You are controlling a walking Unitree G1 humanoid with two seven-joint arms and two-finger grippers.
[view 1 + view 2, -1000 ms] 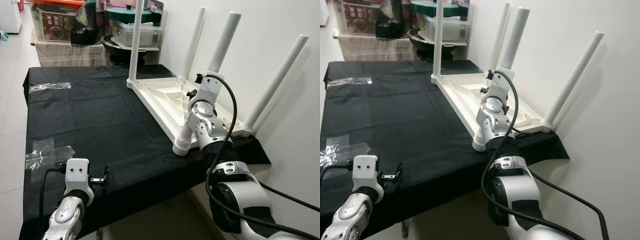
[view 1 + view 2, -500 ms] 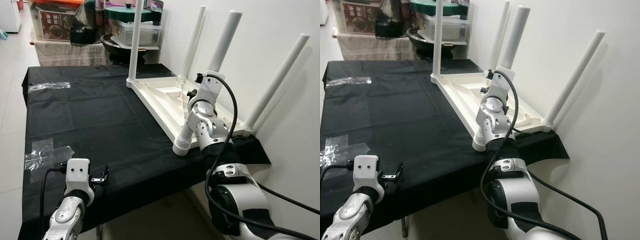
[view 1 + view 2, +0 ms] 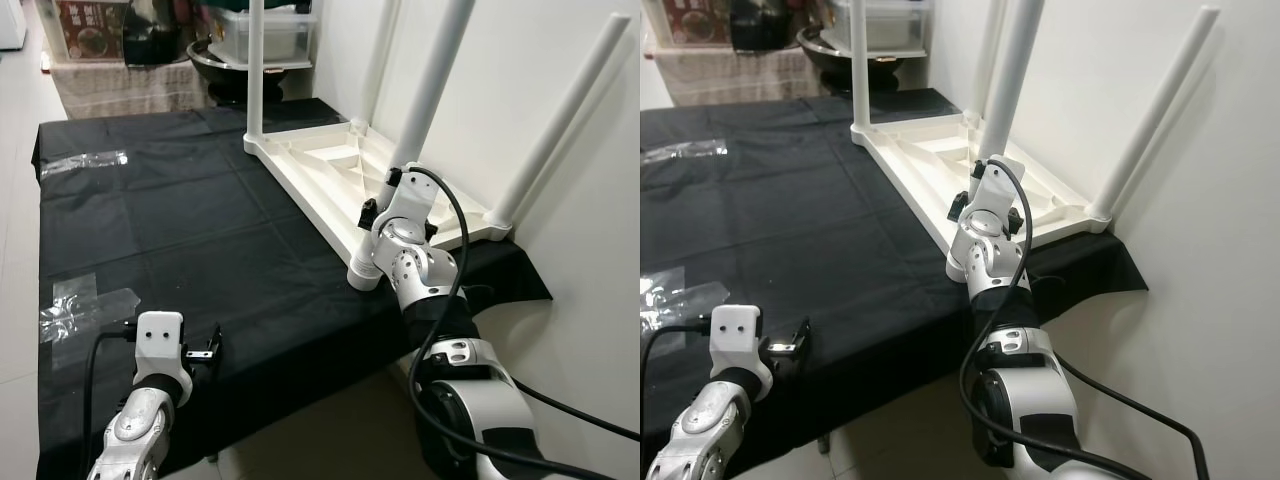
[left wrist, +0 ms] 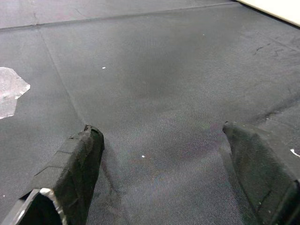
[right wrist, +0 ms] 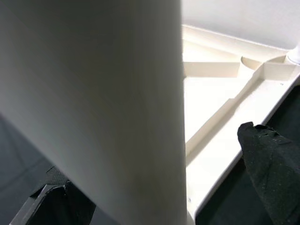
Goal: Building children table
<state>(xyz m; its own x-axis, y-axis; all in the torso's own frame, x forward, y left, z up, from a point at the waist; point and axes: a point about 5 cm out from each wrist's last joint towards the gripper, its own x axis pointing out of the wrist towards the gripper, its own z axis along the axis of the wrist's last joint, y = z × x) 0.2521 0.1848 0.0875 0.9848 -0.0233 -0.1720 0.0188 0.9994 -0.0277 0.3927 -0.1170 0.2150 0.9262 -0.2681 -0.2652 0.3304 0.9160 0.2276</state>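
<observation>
A white children's table top (image 3: 320,175) lies upside down on the black cloth (image 3: 170,230), pushed against the wall. Its white legs stand upright: the near leg (image 3: 432,90), a far-left leg (image 3: 254,70) and a right leg (image 3: 560,120). My right gripper (image 3: 392,192) sits low on the near leg (image 5: 103,93), just above its base. The leg stands between its open fingers (image 5: 272,164), and a gap shows beside one finger. My left gripper (image 3: 205,352) hovers open over bare cloth near the front edge, its fingers (image 4: 79,159) holding nothing.
Clear tape patches (image 3: 85,305) stick to the cloth on the left. Storage boxes and a dark pot (image 3: 230,60) stand behind the table. A white wall (image 3: 500,60) runs close along the right side. The cloth's front edge drops off just below my arms.
The camera has tilted down and closer. My right gripper has slid lower along the near leg toward its base. The left gripper stays where it was.
</observation>
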